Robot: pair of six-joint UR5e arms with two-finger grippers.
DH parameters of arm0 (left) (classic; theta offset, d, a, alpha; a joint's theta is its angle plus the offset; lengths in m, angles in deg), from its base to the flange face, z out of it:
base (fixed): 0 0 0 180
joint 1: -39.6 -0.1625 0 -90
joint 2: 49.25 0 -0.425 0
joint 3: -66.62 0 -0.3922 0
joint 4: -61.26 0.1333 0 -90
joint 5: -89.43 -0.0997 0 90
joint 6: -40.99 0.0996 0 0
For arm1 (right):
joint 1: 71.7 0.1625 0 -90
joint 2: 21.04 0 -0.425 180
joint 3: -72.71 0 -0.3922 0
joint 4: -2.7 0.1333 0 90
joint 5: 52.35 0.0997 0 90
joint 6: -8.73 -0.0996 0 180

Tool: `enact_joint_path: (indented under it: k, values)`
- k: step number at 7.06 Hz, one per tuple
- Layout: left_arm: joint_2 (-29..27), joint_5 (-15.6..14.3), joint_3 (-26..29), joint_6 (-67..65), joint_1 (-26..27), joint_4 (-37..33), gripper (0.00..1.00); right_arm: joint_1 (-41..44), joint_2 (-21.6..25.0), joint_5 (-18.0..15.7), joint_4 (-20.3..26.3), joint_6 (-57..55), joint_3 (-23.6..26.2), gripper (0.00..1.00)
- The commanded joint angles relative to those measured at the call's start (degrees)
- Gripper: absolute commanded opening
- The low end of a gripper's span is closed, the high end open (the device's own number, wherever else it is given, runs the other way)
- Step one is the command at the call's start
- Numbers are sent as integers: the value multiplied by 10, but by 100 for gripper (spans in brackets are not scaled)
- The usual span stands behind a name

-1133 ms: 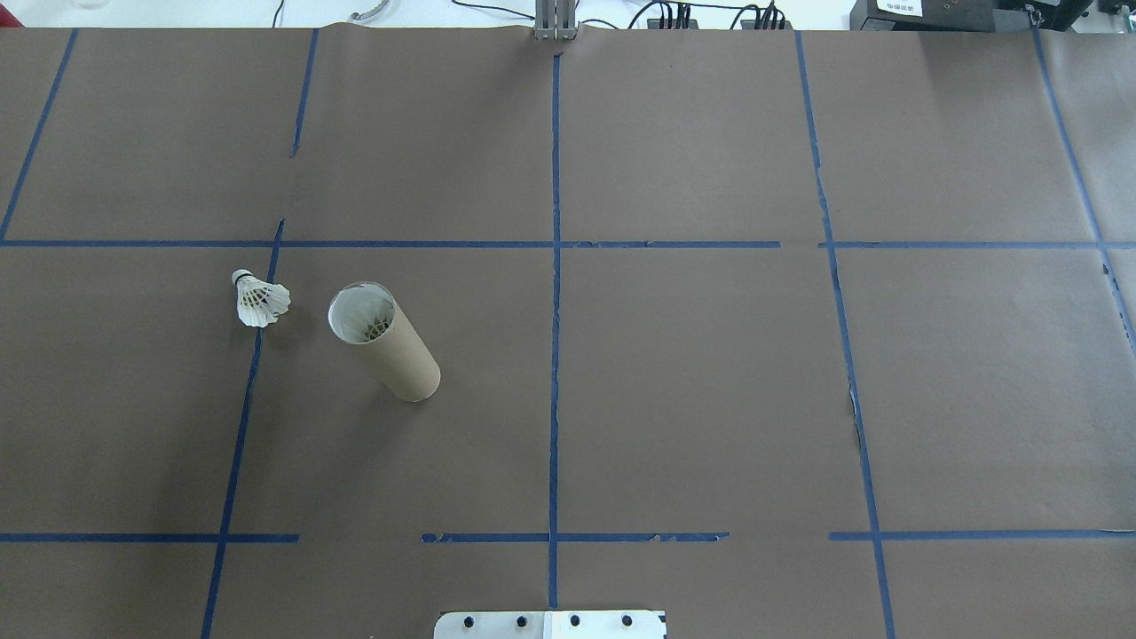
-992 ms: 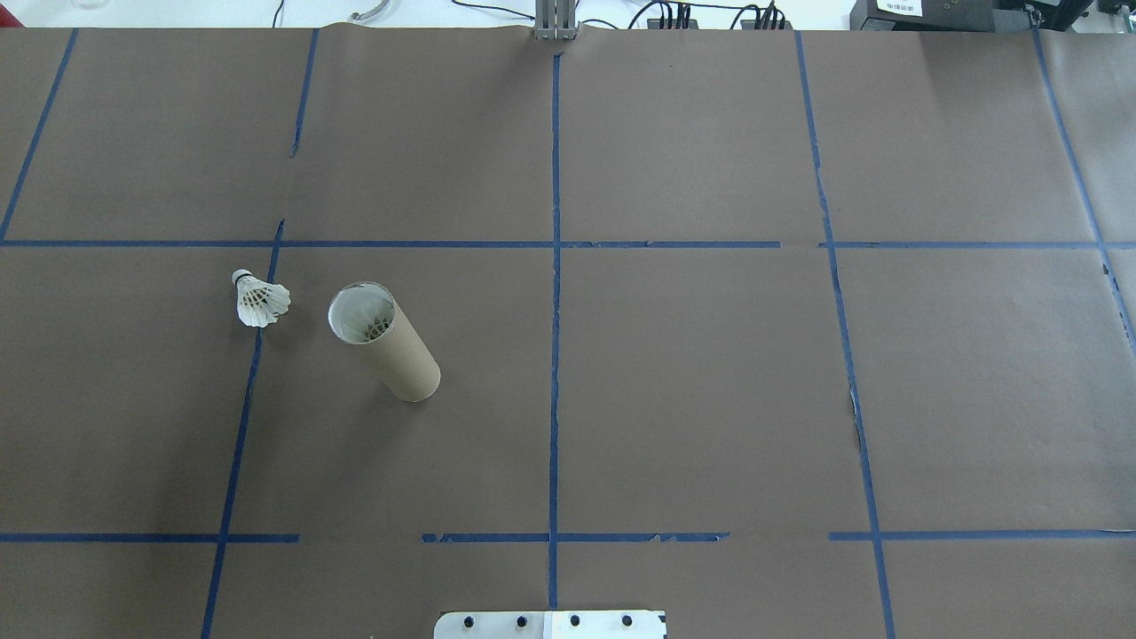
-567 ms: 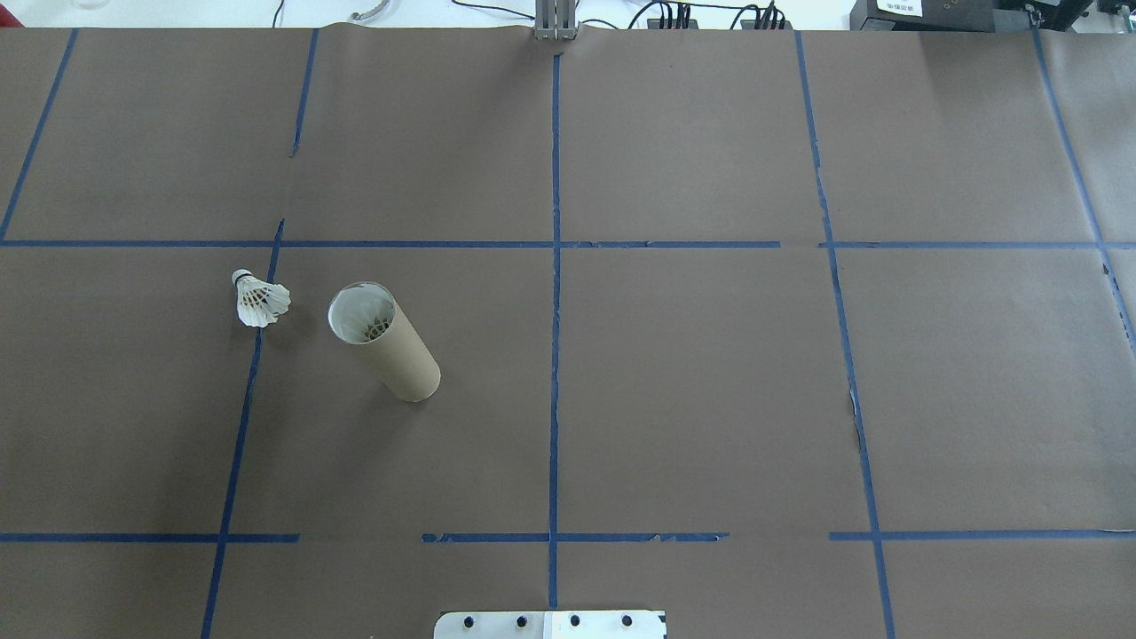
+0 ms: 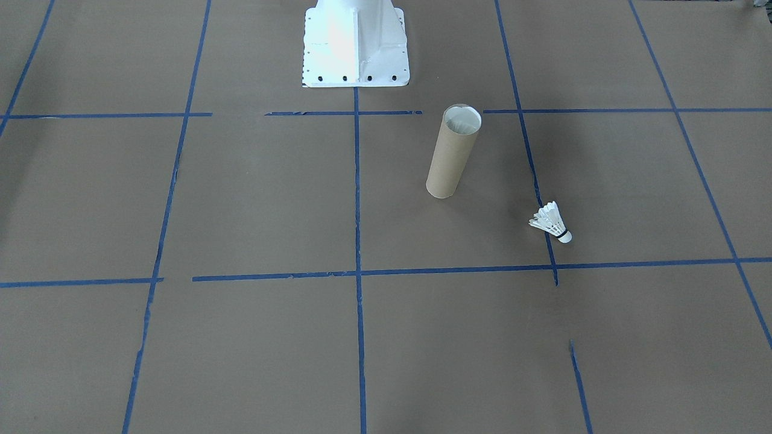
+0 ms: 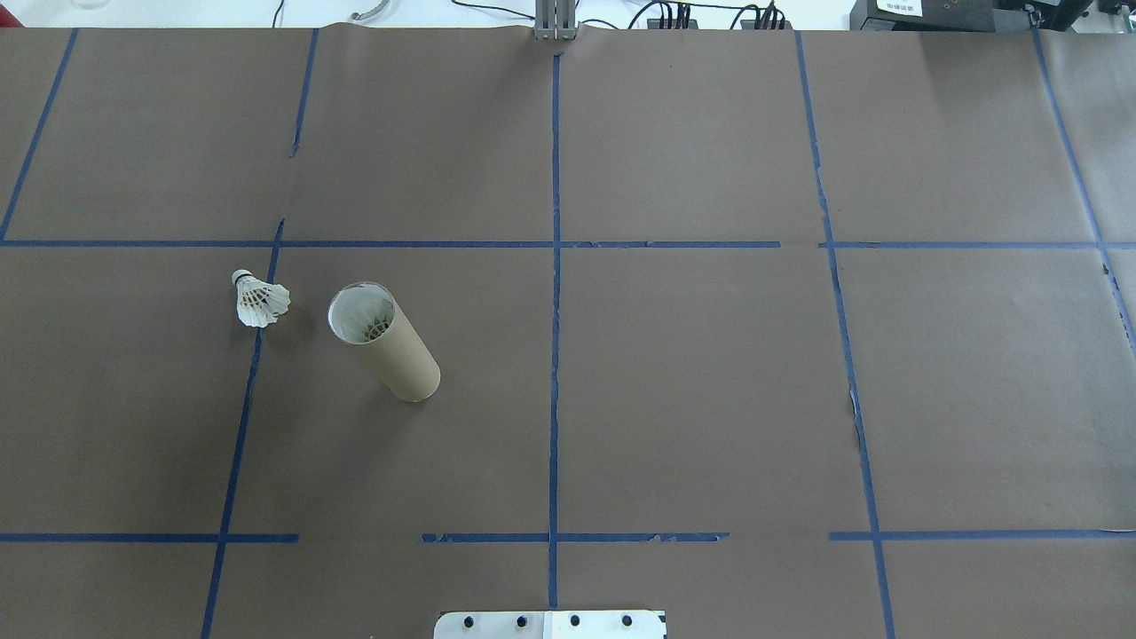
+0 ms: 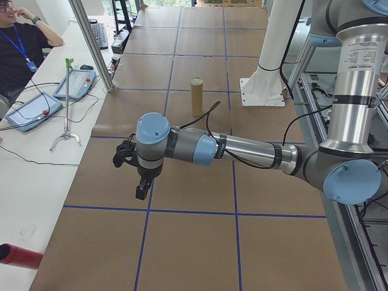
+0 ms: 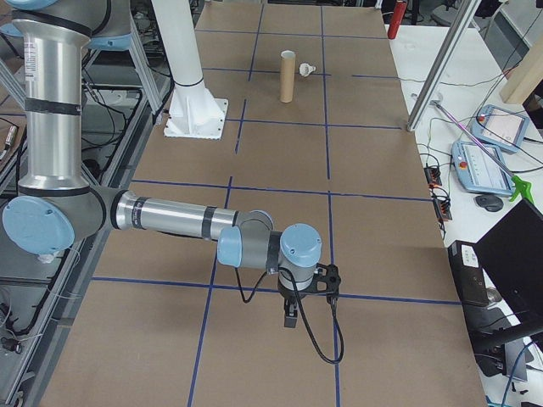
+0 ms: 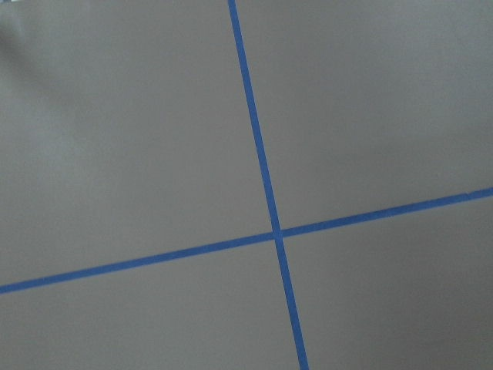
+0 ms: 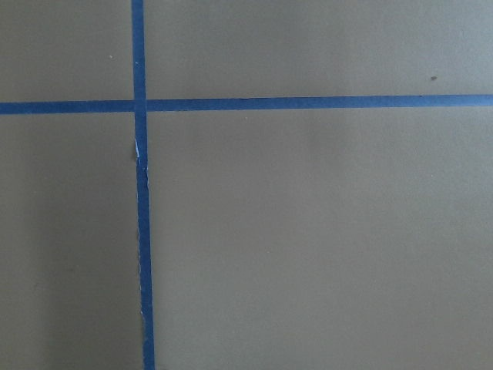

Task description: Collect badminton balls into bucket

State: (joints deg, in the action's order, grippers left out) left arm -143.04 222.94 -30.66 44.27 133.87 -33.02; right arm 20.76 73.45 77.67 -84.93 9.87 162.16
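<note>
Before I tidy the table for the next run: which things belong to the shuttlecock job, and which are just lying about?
For the job:
- shuttlecock lying on the table
- cardboard tube, standing, feathers visible inside

Not part of it:
- white robot base
- tablets on the side bench
- red cylinder

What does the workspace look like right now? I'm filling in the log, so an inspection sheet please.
Surface: brown paper with a blue tape grid.
Job's things: one shuttlecock lies on its side beside the upright cardboard tube, apart from it; feathers show inside the tube.
Clutter: nothing seen.
Grippers: left gripper and right gripper hang over bare paper, far from the tube; open or shut cannot be told.
Cables: a bundle at the far table edge.
Surroundings: a seated person, tablets.
</note>
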Motion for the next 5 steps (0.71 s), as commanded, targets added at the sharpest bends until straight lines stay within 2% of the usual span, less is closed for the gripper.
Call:
enact_joint_path:
  k: [1,3,4,5]
  values:
    - [-3,2,-4,-167,-21,-104,100,0,1,0,0,0,0,100]
    - [4,-8,-8,-366,-137,-219,100,0,0,0,0,0,0,100]
    - [4,-8,-12,-455,-167,-262,100,0,0,0,0,0,0,100]
    - [4,-37,-19,-568,-210,-299,100,0,0,0,0,0,0,100]
